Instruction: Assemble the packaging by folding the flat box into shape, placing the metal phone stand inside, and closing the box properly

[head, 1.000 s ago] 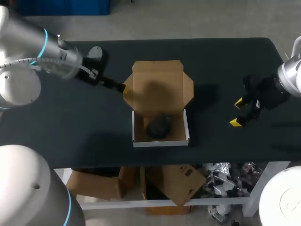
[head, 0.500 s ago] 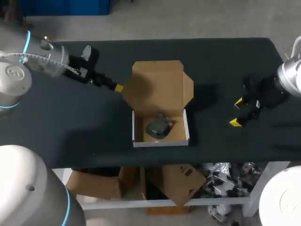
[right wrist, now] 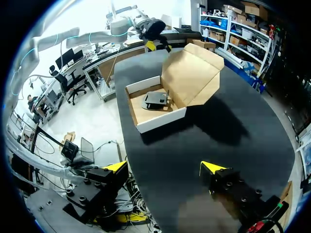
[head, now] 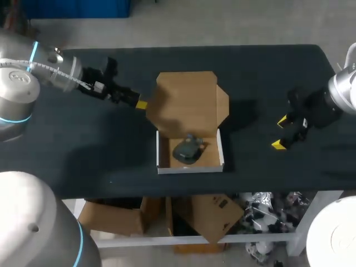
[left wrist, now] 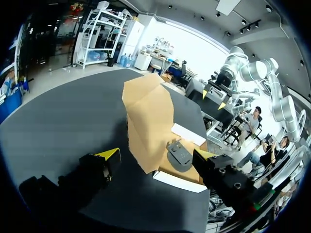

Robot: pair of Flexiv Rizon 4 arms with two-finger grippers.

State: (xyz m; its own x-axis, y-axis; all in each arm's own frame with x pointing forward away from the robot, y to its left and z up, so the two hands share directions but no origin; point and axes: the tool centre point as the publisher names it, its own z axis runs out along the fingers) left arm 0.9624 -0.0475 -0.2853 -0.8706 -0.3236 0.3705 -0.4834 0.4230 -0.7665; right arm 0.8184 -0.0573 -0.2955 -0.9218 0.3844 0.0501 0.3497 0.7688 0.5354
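Head view shows the folded box (head: 189,168) midway along the bench's (head: 100,156) near edge, metal phone stand (head: 188,149) already inside, lid (head: 186,103) standing open. Left pincer (left wrist: 156,155) gapes empty beside the lid. Right pincer (head: 281,132), open and empty, hangs near the right edge. Only closing appears left.

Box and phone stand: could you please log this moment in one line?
cardboard box: folded, lid open | metal phone stand: inside box | left gripper: open, beside lid | right gripper: open, apart from box
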